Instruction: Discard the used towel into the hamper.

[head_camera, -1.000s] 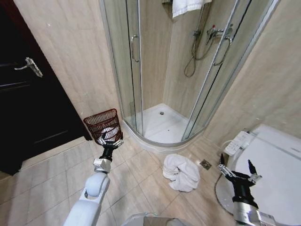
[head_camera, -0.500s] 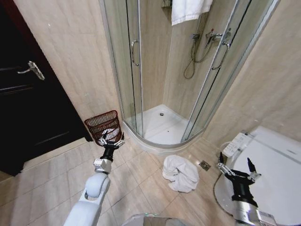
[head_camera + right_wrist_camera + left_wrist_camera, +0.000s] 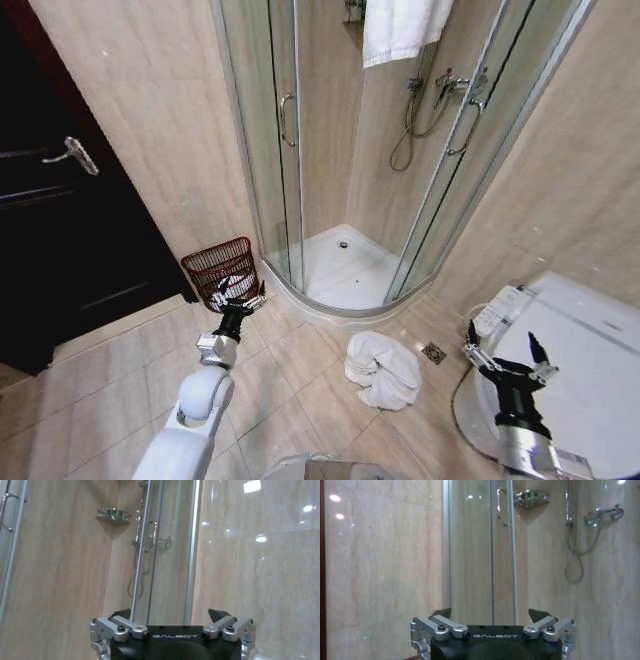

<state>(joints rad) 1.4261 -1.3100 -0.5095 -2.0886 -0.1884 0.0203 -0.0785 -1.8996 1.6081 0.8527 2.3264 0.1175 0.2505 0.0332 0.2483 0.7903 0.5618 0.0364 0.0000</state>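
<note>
A crumpled white towel (image 3: 383, 369) lies on the tiled floor in front of the shower tray. The hamper (image 3: 220, 267), a small dark reddish-brown woven basket, stands against the wall between the dark door and the shower. My left gripper (image 3: 234, 294) is held out level just in front of the hamper, open, with nothing in it. My right gripper (image 3: 504, 357) hovers open and empty over the toilet, to the right of the towel. Both wrist views show spread fingers (image 3: 441, 614) (image 3: 218, 614) facing the shower wall.
A glass corner shower cabin (image 3: 345, 180) fills the middle, with a second white towel (image 3: 400, 25) hanging high on it. A white toilet (image 3: 580, 370) sits at the right, a dark door (image 3: 60, 220) at the left. A floor drain (image 3: 436, 351) lies beside the towel.
The whole picture has slid down and slightly toward the shower, so the camera moved. Both grippers stay open and hold their poses relative to the body.
</note>
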